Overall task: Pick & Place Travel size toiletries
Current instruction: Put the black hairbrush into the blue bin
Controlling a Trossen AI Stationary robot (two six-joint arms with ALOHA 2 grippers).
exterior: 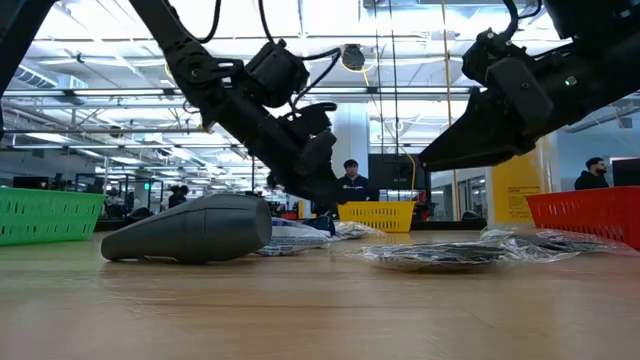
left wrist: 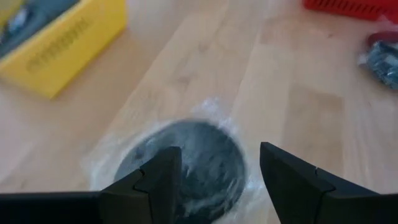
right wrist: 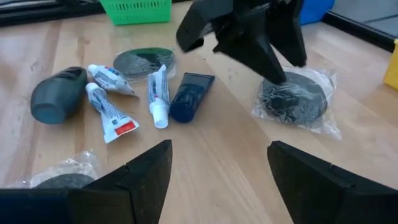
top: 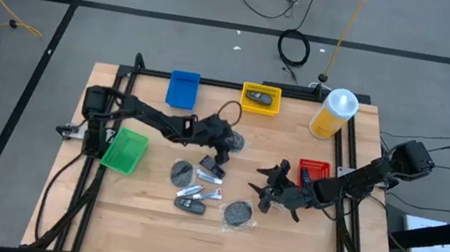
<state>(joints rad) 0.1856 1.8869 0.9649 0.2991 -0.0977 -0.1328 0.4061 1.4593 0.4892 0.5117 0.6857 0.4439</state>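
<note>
Left gripper [top: 228, 149] hovers spread over a flat round grey disc in clear wrap [left wrist: 186, 168], at six o'clock from the yellow plastic tray [top: 260, 99]. Right gripper [top: 273, 190], fingers spread and empty, sits at three o'clock of the toiletry cluster [top: 196, 184] mid-table.

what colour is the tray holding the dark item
Yellow tray; the high view shows it best.

Wrapped grey discs [top: 181, 171], white tubes [top: 209, 179], a dark bottle [top: 190, 204] and navy tube [right wrist: 189, 95] lie flat, clustered mid-table; one dark item [top: 257, 98] sits in the far yellow tray [top: 260, 109].
</note>
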